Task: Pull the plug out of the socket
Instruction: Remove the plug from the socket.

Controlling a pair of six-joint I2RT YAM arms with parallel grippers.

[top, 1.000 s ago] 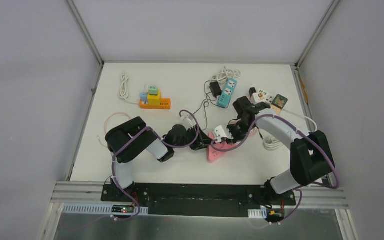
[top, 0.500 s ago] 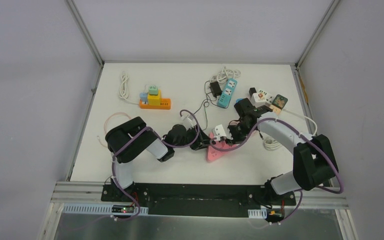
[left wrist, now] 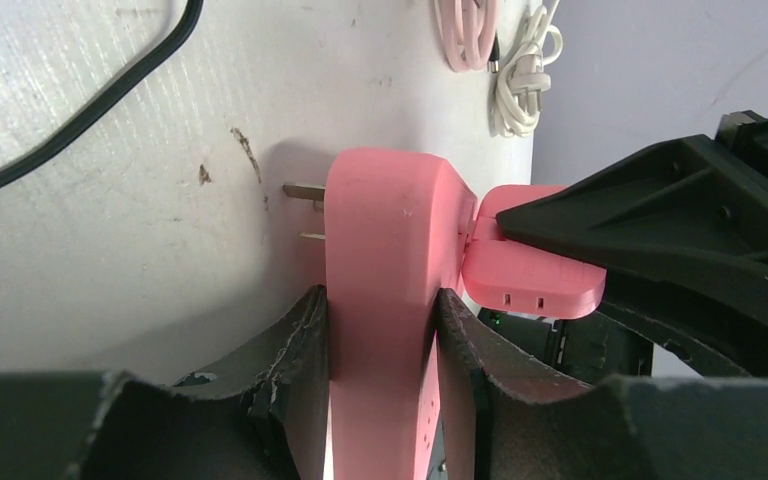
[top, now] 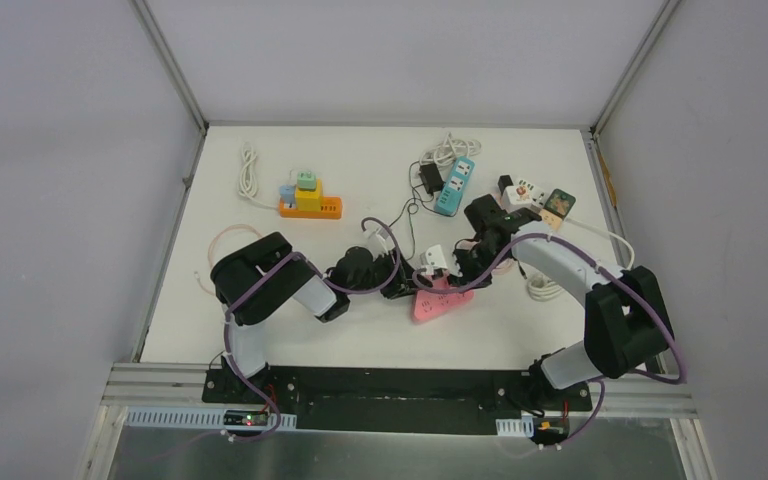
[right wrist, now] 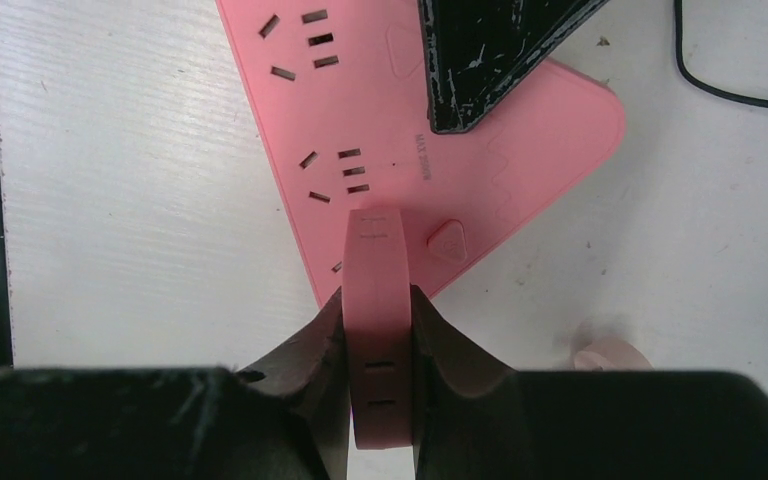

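The pink socket (top: pixel 438 298) lies near the middle of the table (top: pixel 290 320), and both arms have converged on it for one reason: a plug comes free only if the body it sits in cannot follow. The left end effector (left wrist: pixel 382 300) is narrowed onto the pink socket (left wrist: pixel 380 260), its two pads pressing the opposite flat sides of that body, so it acts as an anchor rather than as the puller. Two metal prongs (left wrist: pixel 300 190) jut from the socket's far side, clear of the grip. The right end effector (right wrist: pixel 378 300) is clamped across the broad sides of the pink plug (right wrist: pixel 378 330), which stands on the socket's slotted face (right wrist: pixel 360 90), beside a row of free outlets. From the left wrist view the plug (left wrist: pixel 530 270) touches the socket at one edge; whether its pins are fully seated or partly out cannot be told. Holding the plug by its broad sides probably gives a straight pull away from the face. The task looks unfinished, and a slanted pull could drag the socket along.
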